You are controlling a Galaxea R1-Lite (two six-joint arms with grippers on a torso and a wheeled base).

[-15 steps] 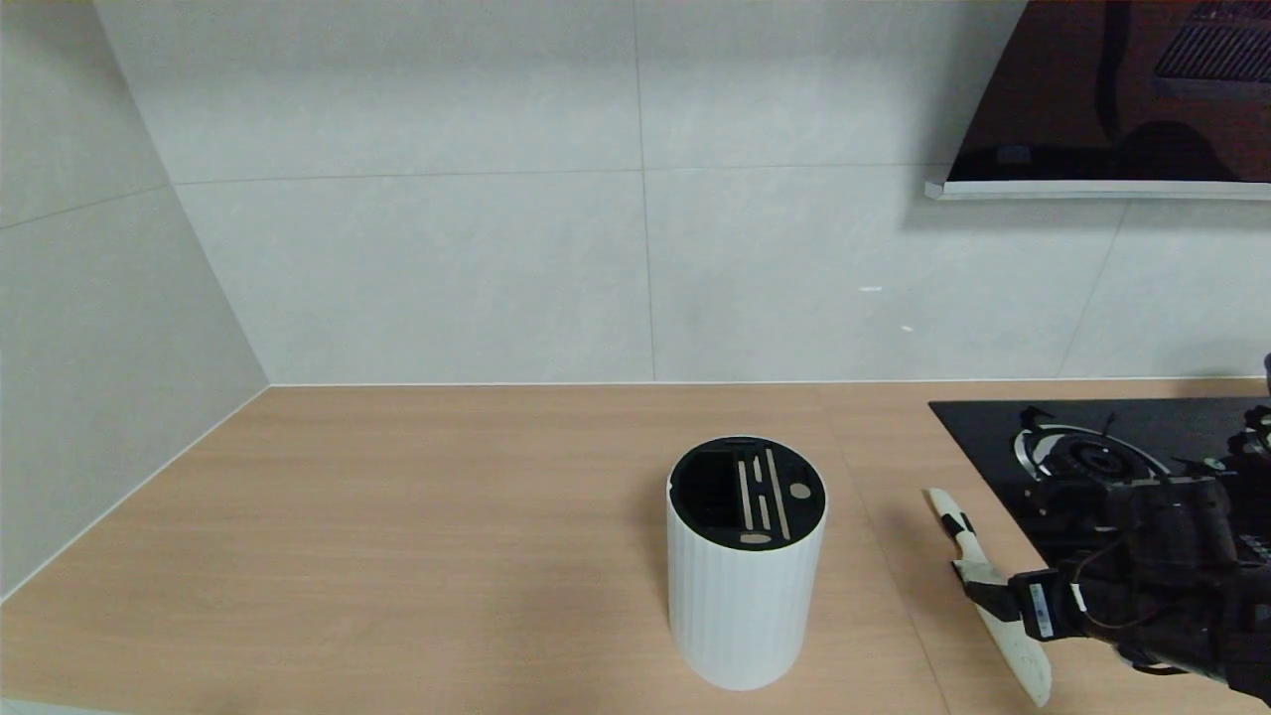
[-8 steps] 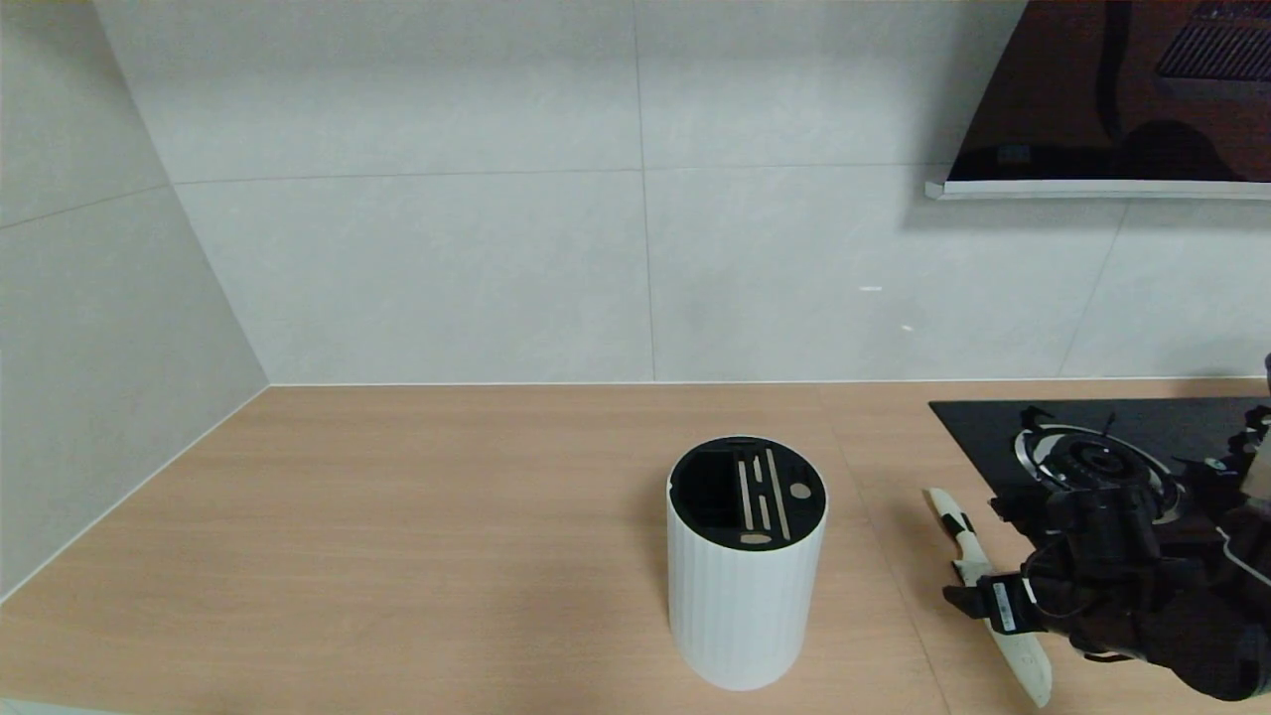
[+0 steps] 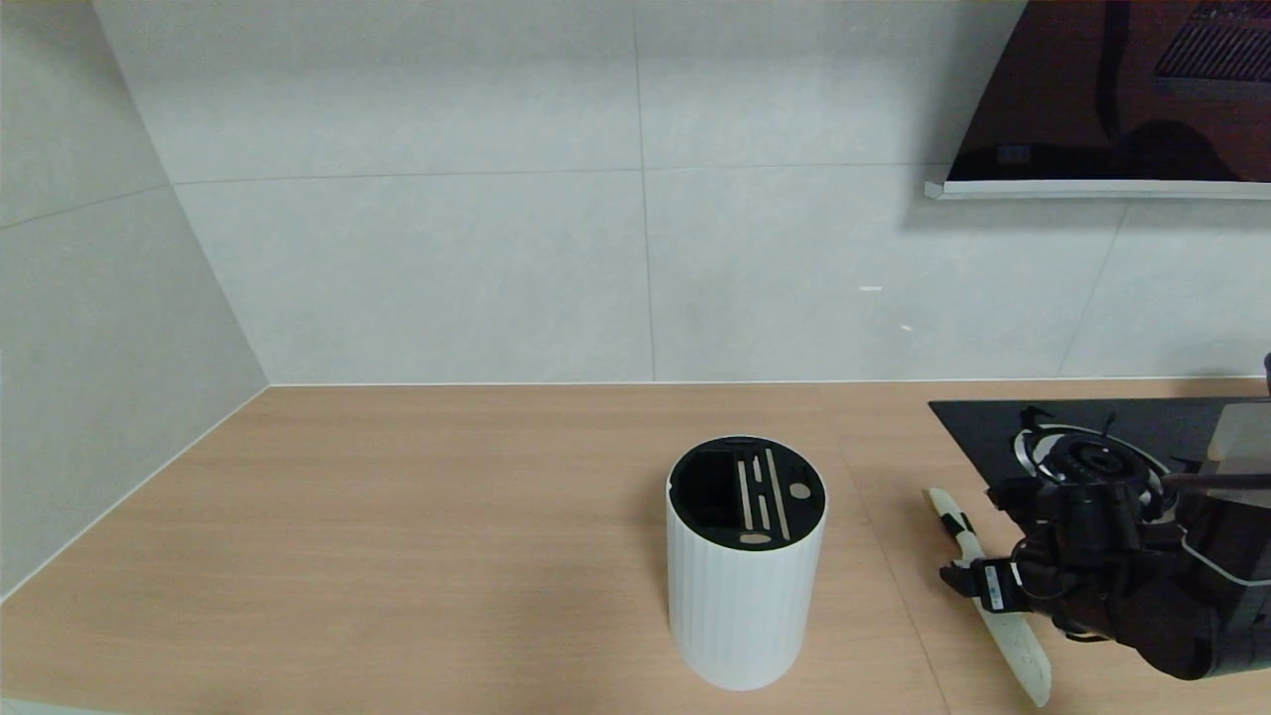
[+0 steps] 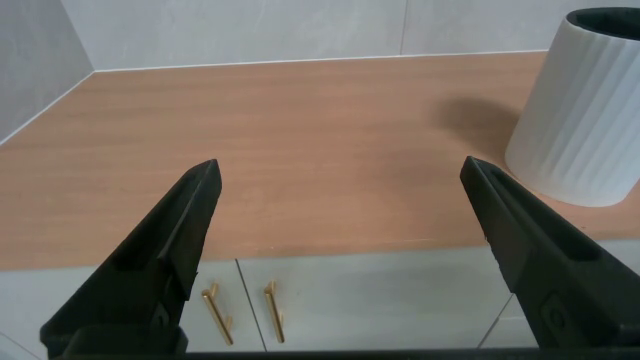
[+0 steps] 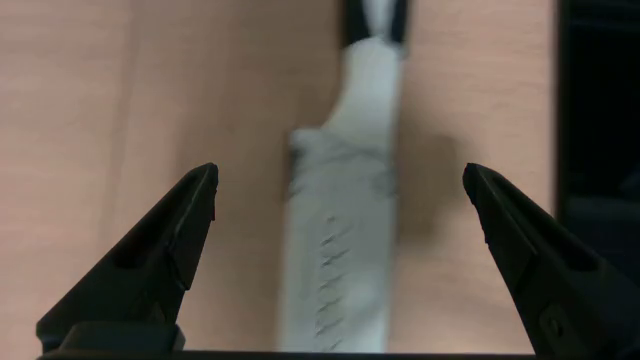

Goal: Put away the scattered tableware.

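Observation:
A cream-white knife with a black band on its handle lies flat on the wooden counter, between the white ribbed utensil holder and the cooktop. My right gripper hovers just above the knife's middle, open. In the right wrist view the knife lies between the spread fingers, untouched. My left gripper stands open over the counter's front edge, with the holder off to one side and nothing between its fingers.
A black gas cooktop with a burner is set into the counter at the right, close behind the right arm. A range hood hangs above it. The holder's black top has slots and an open compartment. Cabinet handles show below the counter edge.
My right gripper has moved forward and leftward over the knife, from near the blade end toward its middle. The knife and the holder have not moved.

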